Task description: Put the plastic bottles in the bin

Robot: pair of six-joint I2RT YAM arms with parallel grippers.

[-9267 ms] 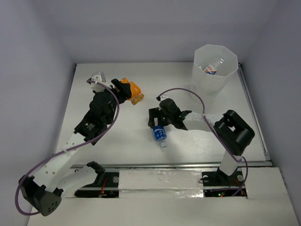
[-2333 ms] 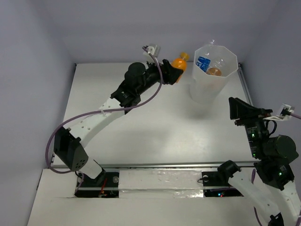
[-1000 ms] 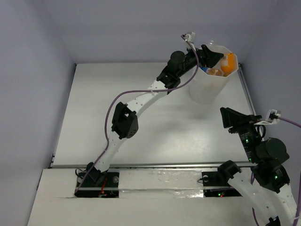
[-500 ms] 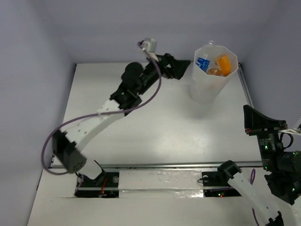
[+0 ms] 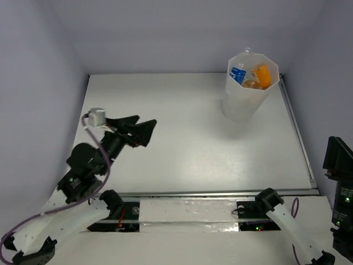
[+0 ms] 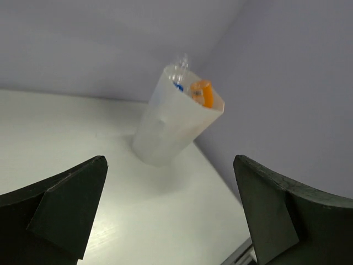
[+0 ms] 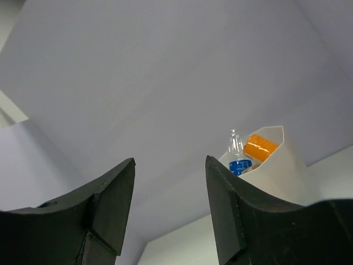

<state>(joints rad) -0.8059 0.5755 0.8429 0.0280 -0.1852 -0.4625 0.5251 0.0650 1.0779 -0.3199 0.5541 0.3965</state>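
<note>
The tall translucent white bin (image 5: 241,102) stands at the far right of the table. Inside it are an orange bottle (image 5: 261,75), a clear bottle with a blue label (image 5: 238,73) whose neck sticks above the rim, and a second clear bottle (image 5: 251,84) lower down. My left gripper (image 5: 142,127) is open and empty over the near left of the table, far from the bin. Its wrist view (image 6: 170,163) shows the bin (image 6: 165,127) and the orange bottle (image 6: 201,93) ahead. My right gripper (image 5: 337,157) is open and empty at the right edge; its wrist view (image 7: 170,160) shows the bin (image 7: 289,168).
The white table (image 5: 187,143) carries no loose bottles that I can see. Grey walls enclose it at the back and both sides. A metal rail (image 5: 193,193) runs along the near edge above the arm bases.
My left arm let the orange bottle go in the bin, then pulled back from the bin to the near left with jaws open. My right arm drew back toward the right edge.
</note>
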